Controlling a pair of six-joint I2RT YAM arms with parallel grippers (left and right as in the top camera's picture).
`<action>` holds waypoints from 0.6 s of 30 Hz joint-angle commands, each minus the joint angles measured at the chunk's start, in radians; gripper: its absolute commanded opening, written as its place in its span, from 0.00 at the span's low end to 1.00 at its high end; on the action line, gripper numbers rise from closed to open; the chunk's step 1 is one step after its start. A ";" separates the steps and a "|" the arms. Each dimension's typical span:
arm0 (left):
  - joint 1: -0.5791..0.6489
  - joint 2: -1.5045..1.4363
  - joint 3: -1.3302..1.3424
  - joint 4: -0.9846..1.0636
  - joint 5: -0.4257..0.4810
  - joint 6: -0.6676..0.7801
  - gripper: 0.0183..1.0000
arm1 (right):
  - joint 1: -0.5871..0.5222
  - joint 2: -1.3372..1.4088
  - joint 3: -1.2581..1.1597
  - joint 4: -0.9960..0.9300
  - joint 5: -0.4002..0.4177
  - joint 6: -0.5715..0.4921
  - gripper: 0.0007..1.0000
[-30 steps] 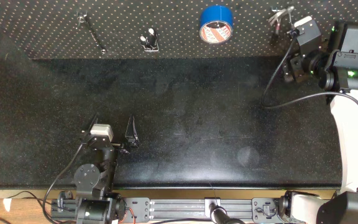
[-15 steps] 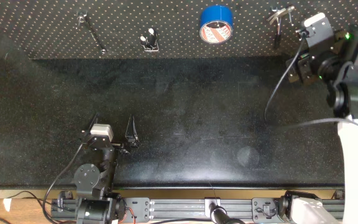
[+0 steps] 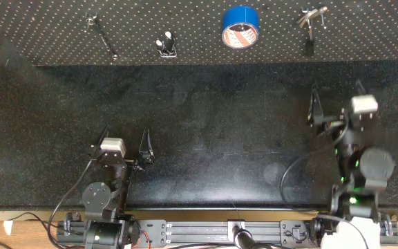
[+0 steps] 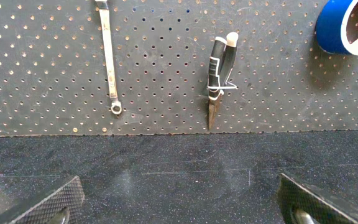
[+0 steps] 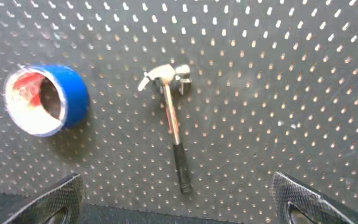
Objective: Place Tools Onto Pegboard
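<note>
Looking across the black counter (image 3: 206, 117), I see all four tools hanging on the black perforated pegboard (image 3: 185, 14) along the far edge. A slim silver steel wrench (image 3: 101, 36) is at the far left, followed by a pair of black-and-white-handled pliers (image 3: 165, 43) and a roll of blue tape (image 3: 240, 28). A chrome claw hammer with a black grip (image 3: 311, 24) is at the far right.

My left end effector (image 3: 124, 145) sits on the near left over the counter, spread wide and holding nothing. The right end effector (image 3: 336, 104) sits on the right, also spread and empty, facing the hammer.

By my reading the hanging is done. If I had to re-seat anything, I judge the hammer the awkward one. It is stiff and head-heavy, with a polished shaft that is likely slippery, so I would pinch the rubbery grip up near the shaft. The wrench looks thin, hard and slick, and is best taken mid-shank across its flats. The pliers' handles should give purchase but may pivot, so I would squeeze both together. The tape seems light and slightly yielding, and I would pinch it through the ring's wall.
</note>
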 commanded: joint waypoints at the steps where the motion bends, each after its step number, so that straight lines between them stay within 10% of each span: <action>1: 0.000 -0.006 -0.002 -0.006 -0.007 -0.009 1.00 | 0.025 -0.198 -0.139 0.018 -0.012 0.034 0.97; 6: 0.000 -0.006 -0.002 -0.006 -0.007 -0.009 1.00 | 0.049 -0.387 -0.190 -0.117 0.035 0.034 0.97; 12: 0.000 -0.006 -0.002 -0.006 -0.007 -0.009 1.00 | 0.138 -0.590 -0.190 -0.410 0.327 0.033 0.97; 18: 0.000 -0.006 -0.002 -0.006 -0.007 -0.009 1.00 | 0.142 -0.661 -0.190 -0.611 0.377 0.029 0.97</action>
